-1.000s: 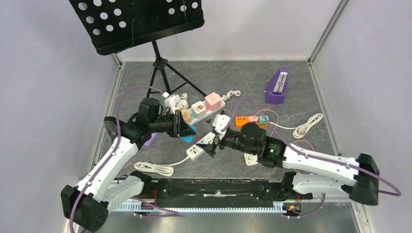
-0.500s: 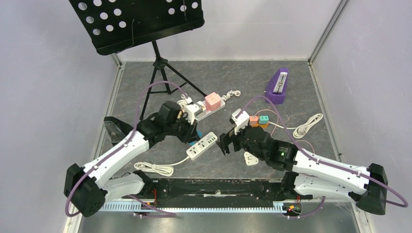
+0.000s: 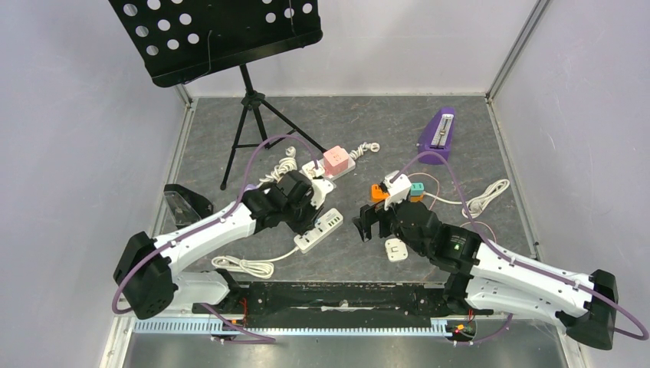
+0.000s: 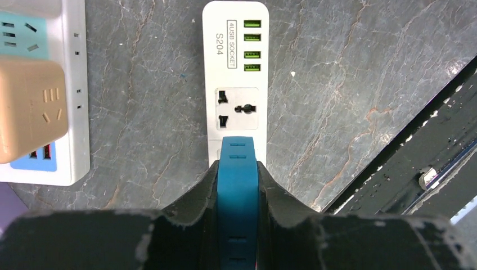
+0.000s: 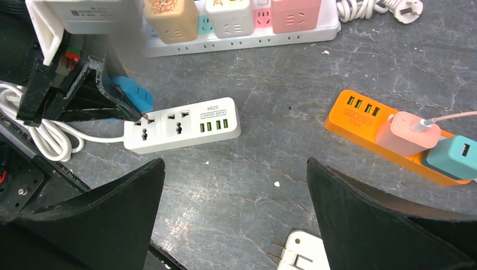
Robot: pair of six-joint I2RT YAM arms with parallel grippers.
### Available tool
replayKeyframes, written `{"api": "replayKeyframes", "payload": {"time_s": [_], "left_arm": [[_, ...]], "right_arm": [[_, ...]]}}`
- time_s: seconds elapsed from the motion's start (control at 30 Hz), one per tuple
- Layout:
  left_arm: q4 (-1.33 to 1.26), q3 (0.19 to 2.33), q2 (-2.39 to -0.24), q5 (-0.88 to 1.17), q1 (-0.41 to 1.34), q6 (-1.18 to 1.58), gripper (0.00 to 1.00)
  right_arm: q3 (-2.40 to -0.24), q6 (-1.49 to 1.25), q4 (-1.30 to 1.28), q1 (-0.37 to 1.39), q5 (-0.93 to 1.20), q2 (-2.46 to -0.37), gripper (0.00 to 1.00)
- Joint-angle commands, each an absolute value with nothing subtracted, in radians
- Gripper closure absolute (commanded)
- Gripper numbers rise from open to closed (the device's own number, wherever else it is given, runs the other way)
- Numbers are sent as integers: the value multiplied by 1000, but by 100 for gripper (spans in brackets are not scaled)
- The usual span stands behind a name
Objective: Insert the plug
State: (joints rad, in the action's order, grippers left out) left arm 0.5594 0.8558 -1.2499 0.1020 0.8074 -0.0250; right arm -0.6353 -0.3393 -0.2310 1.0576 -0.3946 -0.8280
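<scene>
Over the white power strip (image 4: 235, 73), our left gripper (image 4: 238, 166) clamps the blue plug (image 4: 238, 147). Our right gripper (image 5: 233, 169) hangs wide open above the counter (image 5: 281, 73)

Bright, even diffuse light from above, soft faint shadows on table (image 3: 360, 123), top view sharp, wrist views crisp, mild wide-angle stretch at edges.

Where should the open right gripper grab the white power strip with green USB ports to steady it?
I'd take the white power strip across its narrow width at the USB end, coming straight down. It lies flat with parallel long sides, and the left gripper with the blue plug crowds the socket end.
</scene>
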Motion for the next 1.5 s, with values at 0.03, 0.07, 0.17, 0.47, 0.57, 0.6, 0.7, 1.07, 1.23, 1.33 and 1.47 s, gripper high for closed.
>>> {"api": "replayKeyframes", "payload": {"time_s": [0.03,0.07,0.17,0.47,0.57,0.6,0.7,1.07,1.23,1.33,1.47], "left_arm": [[550,863,-1285,63,825,-71,98],[551,866,-1301,50,825,-70,98],[537,873,-1339,40,825,-35,98],[479,890,-1329,-50,824,76,98],[499,880,-1282,-102,808,95,98],[500,875,-1260,-119,795,106,98],[503,865,-1187,-128,742,142,98],[569,933,-909,-385,654,190,98],[581,940,-823,-443,654,196,98],[592,937,-802,-440,653,201,98],[600,926,-798,-420,654,204,98]], "right_arm": [[-628,-322,-218,1052,-429,-808,2],[-626,-322,-217,1052,-431,-807,2],[-620,-319,-216,1051,-437,-811,2],[-553,-443,-71,1004,-281,-1069,6],[-546,-474,35,990,-221,-1192,13],[-552,-462,69,989,-203,-1224,14],[-609,-442,107,989,-188,-1333,14],[-805,-190,207,1198,-302,-1563,6],[-930,-42,201,1322,-411,-1700,2],[-975,-9,186,1331,-422,-1765,2],[-983,49,177,1319,-411,-1804,9]]}}
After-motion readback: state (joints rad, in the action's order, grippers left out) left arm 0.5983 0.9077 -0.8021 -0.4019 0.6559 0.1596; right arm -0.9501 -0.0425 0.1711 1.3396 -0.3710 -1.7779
